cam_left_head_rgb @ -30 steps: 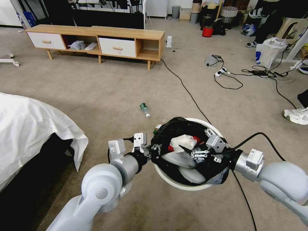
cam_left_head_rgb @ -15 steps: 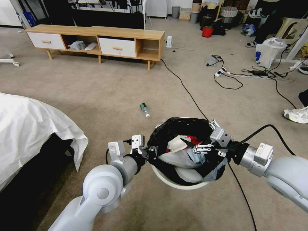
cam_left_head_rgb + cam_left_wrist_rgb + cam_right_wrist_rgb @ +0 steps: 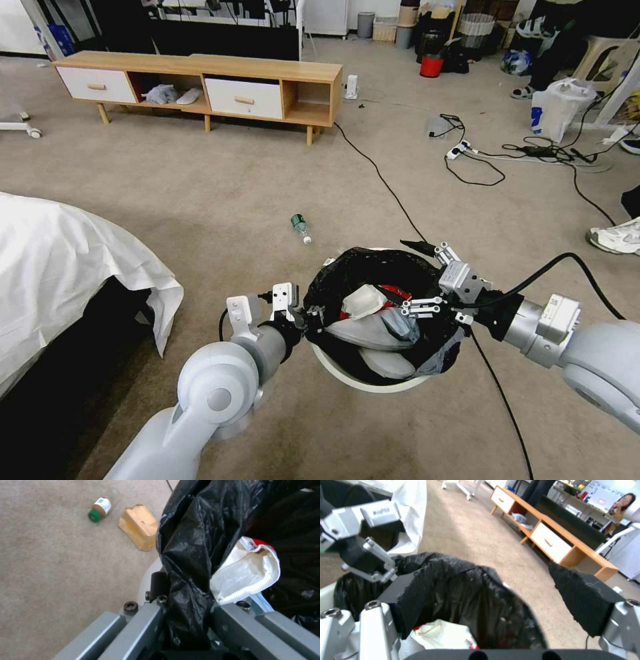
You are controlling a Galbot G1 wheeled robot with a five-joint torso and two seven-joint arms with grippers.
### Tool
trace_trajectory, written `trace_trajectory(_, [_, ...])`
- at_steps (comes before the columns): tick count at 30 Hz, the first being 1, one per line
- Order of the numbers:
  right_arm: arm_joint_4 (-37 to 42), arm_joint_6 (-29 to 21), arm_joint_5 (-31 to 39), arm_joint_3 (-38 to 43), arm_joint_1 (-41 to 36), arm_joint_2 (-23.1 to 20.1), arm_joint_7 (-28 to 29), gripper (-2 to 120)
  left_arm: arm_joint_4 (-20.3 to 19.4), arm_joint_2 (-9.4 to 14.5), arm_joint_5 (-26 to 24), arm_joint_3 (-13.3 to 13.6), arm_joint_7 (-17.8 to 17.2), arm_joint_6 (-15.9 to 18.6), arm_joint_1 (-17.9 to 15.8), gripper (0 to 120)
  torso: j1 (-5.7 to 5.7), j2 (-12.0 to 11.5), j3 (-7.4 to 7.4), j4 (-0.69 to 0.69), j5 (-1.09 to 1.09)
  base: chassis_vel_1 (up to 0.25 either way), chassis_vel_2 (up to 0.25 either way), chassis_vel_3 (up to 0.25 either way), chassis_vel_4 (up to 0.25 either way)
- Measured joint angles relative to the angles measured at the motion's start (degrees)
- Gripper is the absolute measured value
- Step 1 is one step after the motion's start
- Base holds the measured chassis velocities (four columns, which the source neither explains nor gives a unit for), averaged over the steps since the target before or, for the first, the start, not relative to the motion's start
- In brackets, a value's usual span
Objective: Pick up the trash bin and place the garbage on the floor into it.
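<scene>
From the head view, the trash bin point(image 3: 373, 383) was held up off the floor point(image 3: 220, 200) by the left gripper directly before the robot, between its two arms, its black garbage bag point(image 3: 347, 270) folded over the rim. The left gripper point(image 3: 312, 319) sat at the bin's left edge, clenched on the bag at the rim. The right gripper point(image 3: 421, 280) hung above the bin's right side, its fingers spread wide and grasping nothing. White and red litter lay inside the bin. A green-labelled bottle point(image 3: 301, 228) lay on the carpet beyond the bin, well apart from it.

In the left wrist view, the left gripper's fingers point(image 3: 140, 627) pinched the bag by the wall of the bin. A white packet point(image 3: 246, 575) rested inside. A small green-capped bottle point(image 3: 99, 509) and a tan box point(image 3: 139, 526) lay on the carpet just beside the bin.

In the right wrist view, the right gripper's dark pads point(image 3: 583, 602) stood well apart over the bin's mouth.

Judging by this, the task was partly done: some garbage was binned, while both bottles and the box were left to collect
</scene>
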Motion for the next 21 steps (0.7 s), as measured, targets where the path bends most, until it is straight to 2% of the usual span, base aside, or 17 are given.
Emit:
trace_trajectory(4, [0.47,0.00,0.46,1.74,-0.91,-0.31,0.00,89,0.17,0.06,0.50,-0.12,-0.07,0.08,0.24,1,0.00,0.00,0.00,0.00,0.00,0.000,0.000,0.000,0.000])
trace_trajectory(6, [1.71,0.03,1.87,6.05,-2.73,-1.02,0.31,90,0.40,0.18,1.85,-0.76,-0.15,0.19,1.19,1,0.00,0.00,0.00,0.00,-0.01,0.000,0.000,0.000,0.000])
trace_trajectory(10, [2.22,0.14,3.37,7.47,-2.45,-0.32,2.25,90,0.26,0.30,3.47,-2.01,-0.18,0.19,2.71,1,0.00,0.00,0.00,0.00,-0.02,0.000,0.000,0.000,0.000])
trace_trajectory(12, [1.87,0.14,3.82,7.99,-1.77,1.32,4.01,92,-0.26,0.65,6.07,-3.65,0.52,0.11,4.81,1,0.00,0.00,0.00,0.00,-0.01,0.000,0.000,0.000,0.000])
trace_trajectory(13, [1.87,0.14,3.82,7.99,-1.77,1.32,4.01,92,-0.26,0.65,6.07,-3.65,0.52,0.11,4.81,1,0.00,0.00,0.00,0.00,-0.01,0.000,0.000,0.000,0.000])
trace_trajectory(15, [1.01,0.13,3.64,8.35,-1.64,3.31,5.89,95,-1.41,1.43,7.45,-5.54,1.24,-0.15,7.29,1,0.00,0.01,0.00,0.01,-0.01,0.000,0.000,0.000,0.000])
trace_trajectory(19, [0.16,0.14,2.56,8.37,-1.69,5.22,7.23,97,-2.27,1.86,8.35,-7.34,2.20,-0.51,8.97,1,0.00,0.00,0.00,0.00,-0.01,0.000,0.000,0.000,0.000])
trace_trajectory(21, [-0.63,0.28,1.07,8.36,-1.77,7.75,8.16,99,-3.07,2.08,9.16,-9.56,2.75,-0.72,10.43,1,0.00,0.00,0.00,0.00,0.00,0.000,0.000,0.000,0.000])
